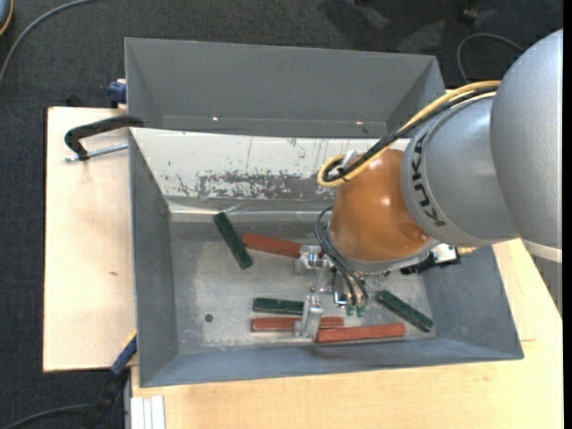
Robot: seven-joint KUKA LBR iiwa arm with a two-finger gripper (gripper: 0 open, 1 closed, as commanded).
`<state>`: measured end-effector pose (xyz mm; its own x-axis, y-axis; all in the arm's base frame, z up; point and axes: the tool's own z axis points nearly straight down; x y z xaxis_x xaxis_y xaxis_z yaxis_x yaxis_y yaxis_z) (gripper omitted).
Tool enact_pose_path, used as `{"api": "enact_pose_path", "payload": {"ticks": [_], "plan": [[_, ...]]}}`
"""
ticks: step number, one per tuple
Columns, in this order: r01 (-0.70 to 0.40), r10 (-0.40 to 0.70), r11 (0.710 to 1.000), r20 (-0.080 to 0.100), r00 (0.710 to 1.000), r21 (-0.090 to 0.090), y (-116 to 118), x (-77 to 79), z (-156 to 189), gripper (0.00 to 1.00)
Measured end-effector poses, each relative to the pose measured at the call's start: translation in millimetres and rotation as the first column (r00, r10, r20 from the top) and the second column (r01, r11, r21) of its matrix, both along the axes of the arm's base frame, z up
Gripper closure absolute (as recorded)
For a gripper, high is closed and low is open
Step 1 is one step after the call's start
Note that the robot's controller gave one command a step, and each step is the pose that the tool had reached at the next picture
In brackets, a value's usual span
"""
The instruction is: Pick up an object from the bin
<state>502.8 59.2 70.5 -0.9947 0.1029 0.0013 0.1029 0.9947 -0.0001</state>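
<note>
Red bar (374,332) — just beside claw (333,312)

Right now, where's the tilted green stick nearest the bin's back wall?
In the camera view the green stick lies left of centre on the bin floor, its lower end by the left tip of a red stick.

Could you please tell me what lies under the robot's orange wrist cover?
A red stick reaches under the orange cover from the left; a dark green stick lies below-right of it. The bin floor beneath is covered.

Pincer (313,318) beside green bar (275,306), red bar (273,325)
</note>
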Motion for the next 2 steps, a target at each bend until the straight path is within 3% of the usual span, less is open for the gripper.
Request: {"api": "enact_pose_path", "payload": {"ticks": [1, 2], "plan": [[-0.001, 0.001, 1.000, 0.003, 1.000, 0.002, 2, 0.8, 2, 1.00], [-0.106, 0.106, 0.994, 0.010, 0.994, 0.001, 54, 16.8, 3, 1.00]]}}
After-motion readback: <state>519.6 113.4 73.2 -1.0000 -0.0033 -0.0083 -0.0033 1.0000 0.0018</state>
